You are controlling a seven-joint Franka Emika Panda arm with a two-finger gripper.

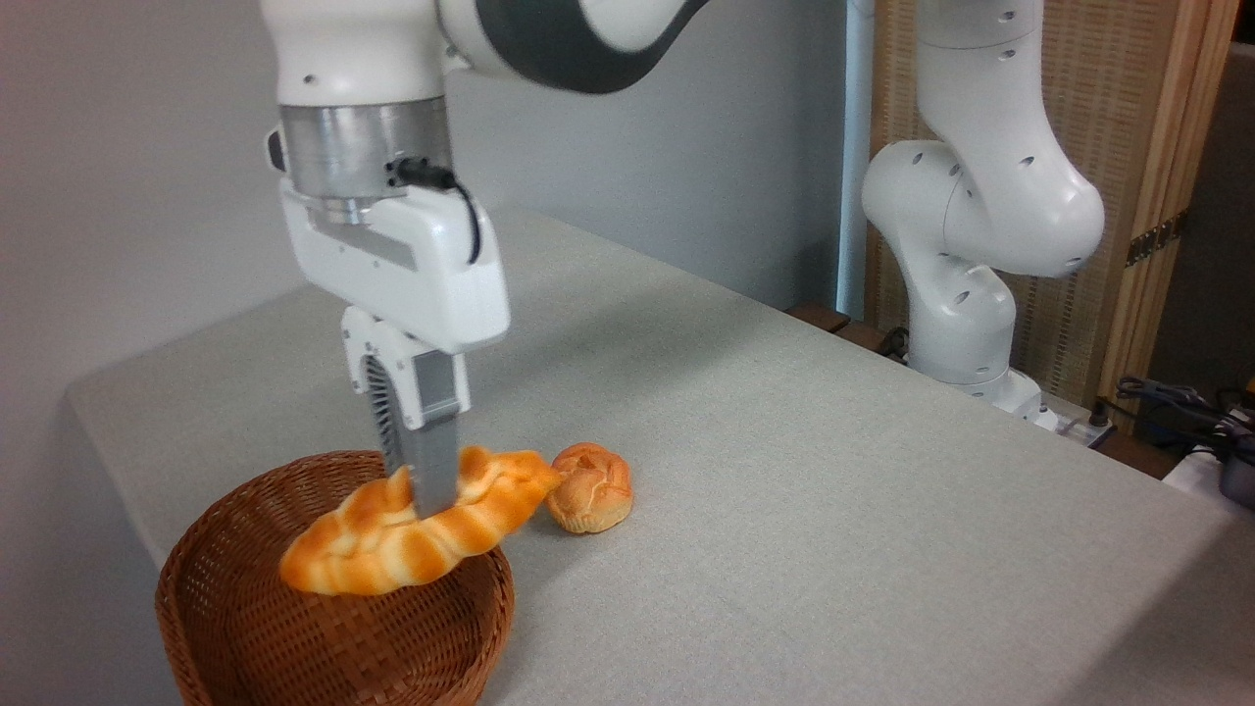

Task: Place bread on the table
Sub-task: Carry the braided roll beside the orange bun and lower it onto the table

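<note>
The jaws are clenched on the middle of the braided loaf, holding it in the air above the wicker basket by the bench's near-left corner, long axis running left-right, its right tip nearly at the round bun.

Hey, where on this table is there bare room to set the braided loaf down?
Bare table lies right of the round bun, toward the arm's base. It is crowded at the basket and bun, where the gripper holds the bread.
</note>
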